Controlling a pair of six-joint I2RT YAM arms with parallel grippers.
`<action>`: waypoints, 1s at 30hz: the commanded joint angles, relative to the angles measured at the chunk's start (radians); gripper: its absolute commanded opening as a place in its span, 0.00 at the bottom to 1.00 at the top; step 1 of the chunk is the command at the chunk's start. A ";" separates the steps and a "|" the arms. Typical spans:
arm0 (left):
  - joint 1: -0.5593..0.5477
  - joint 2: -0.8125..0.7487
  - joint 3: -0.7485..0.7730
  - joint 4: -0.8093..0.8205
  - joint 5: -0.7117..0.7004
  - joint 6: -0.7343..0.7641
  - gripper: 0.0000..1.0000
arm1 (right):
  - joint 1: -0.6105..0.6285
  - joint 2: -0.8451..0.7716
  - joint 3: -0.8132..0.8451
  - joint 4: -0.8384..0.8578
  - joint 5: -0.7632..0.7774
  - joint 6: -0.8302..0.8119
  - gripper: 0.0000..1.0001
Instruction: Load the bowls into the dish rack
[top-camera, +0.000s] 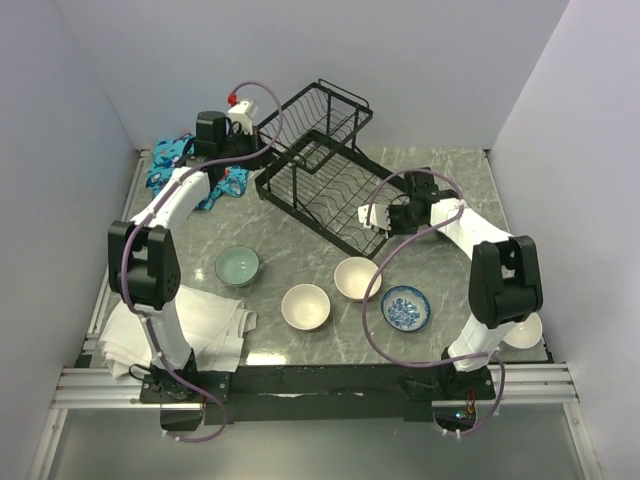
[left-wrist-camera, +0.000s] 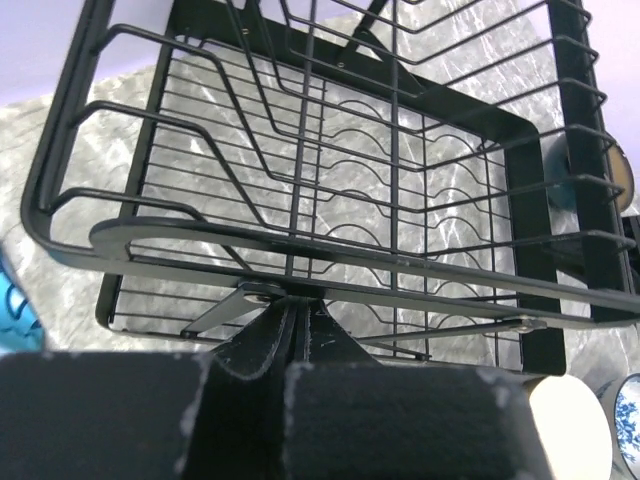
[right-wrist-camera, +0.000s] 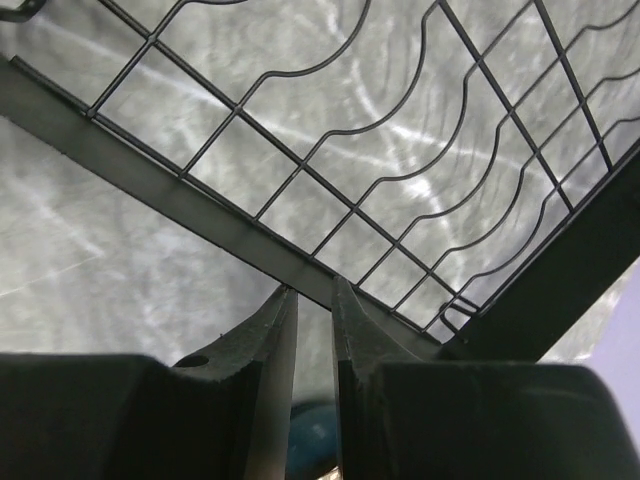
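Observation:
The black wire dish rack (top-camera: 322, 172) stands at the back middle of the table. My left gripper (top-camera: 256, 130) is shut on its back-left rim wire (left-wrist-camera: 300, 290). At the rack's front-right corner, my right gripper (top-camera: 378, 222) has its fingertips (right-wrist-camera: 348, 300) at the base bar. Its jaws stand a narrow gap apart around the bar. On the table lie a pale green bowl (top-camera: 237, 266), two cream bowls (top-camera: 306, 306) (top-camera: 357, 278) and a blue-and-white patterned bowl (top-camera: 406, 309).
Another white bowl (top-camera: 527, 333) sits at the right edge, behind my right arm. A blue patterned cloth (top-camera: 168, 165) lies back left and a white cloth (top-camera: 195, 325) front left. Pale walls close in the left, back and right sides.

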 joint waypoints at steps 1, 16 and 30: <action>-0.014 0.040 0.093 0.053 -0.018 -0.016 0.01 | -0.014 -0.076 -0.042 -0.036 0.067 0.120 0.00; -0.090 0.242 0.326 0.072 -0.047 -0.010 0.01 | 0.042 -0.226 -0.184 -0.059 0.049 0.205 0.00; -0.137 0.367 0.482 0.095 -0.134 0.038 0.11 | 0.185 -0.141 -0.070 -0.013 -0.022 0.327 0.00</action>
